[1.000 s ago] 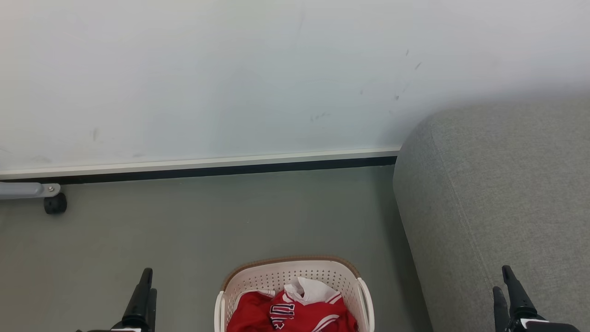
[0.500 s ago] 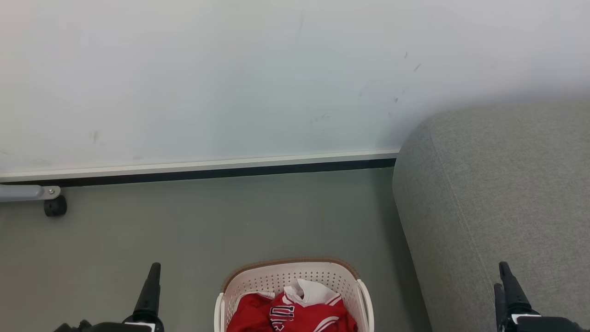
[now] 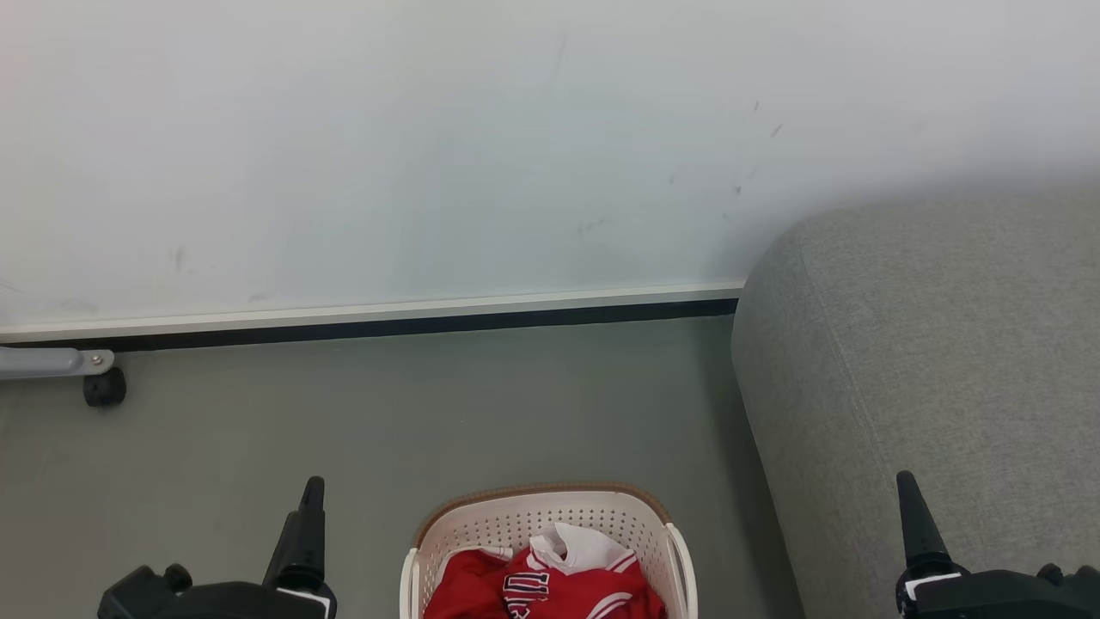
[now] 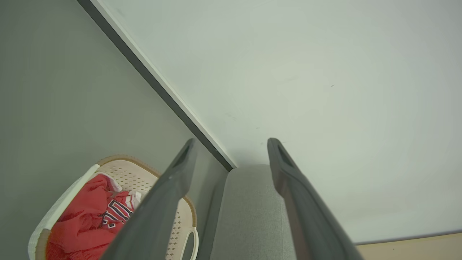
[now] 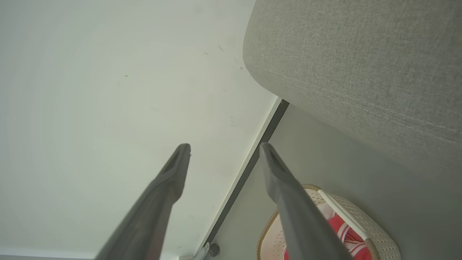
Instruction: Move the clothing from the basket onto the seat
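The large light grey fabric sofa (image 3: 928,361) stands at the right. Beside it on the floor, the small cream perforated plastic basket (image 3: 541,493) holds the red-and-white sports garments (image 3: 554,591). The dark two-fingered left gripper (image 3: 311,492) and right gripper (image 3: 905,481) have edged inward, jaws wide and empty, probably starting the first reach.

- Your basket (image 3: 516,520): smooth cream plastic, perforated walls, brown woven-look rim.
- The clothing (image 3: 468,589) you see inside: soft red cloth, white panels.
- The seat (image 3: 928,361): matt grey woven fabric, visibly textured.
- The floor (image 3: 430,413) and wall (image 3: 430,155): smooth, matt; wall lightly scuffed.
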Motion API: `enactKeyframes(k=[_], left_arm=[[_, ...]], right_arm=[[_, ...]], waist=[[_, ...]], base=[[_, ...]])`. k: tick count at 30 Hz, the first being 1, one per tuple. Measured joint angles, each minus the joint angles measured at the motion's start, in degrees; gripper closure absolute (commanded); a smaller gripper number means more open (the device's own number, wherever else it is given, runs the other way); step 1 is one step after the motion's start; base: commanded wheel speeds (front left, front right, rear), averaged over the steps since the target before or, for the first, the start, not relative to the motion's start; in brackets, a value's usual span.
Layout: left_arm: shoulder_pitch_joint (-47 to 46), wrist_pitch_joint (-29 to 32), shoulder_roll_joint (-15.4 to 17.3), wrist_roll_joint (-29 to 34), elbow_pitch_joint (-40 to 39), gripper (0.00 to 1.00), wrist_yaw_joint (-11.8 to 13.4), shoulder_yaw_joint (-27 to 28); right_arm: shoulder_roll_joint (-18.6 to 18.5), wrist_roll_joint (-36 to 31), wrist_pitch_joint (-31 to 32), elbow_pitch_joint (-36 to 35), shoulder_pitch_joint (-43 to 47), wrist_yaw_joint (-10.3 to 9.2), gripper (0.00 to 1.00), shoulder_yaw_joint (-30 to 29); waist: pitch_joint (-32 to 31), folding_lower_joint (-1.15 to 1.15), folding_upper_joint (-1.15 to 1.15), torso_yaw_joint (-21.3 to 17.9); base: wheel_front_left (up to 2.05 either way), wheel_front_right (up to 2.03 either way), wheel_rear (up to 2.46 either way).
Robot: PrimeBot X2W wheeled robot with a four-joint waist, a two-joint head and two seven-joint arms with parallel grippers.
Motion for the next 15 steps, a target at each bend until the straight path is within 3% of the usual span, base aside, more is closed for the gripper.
enactKeyframes(k=[15], left_arm=[[-0.01,-3.19,1.8,16.04,-1.53,0.0,2.47,-2.78]], right_arm=[[-1.79,-14.48,-3.14,-1.87,0.48,-2.04,0.0,4.36]], waist=[[-0.17,0.0,0.0,-0.05]], base=[[0.0,0.0,0.0]])
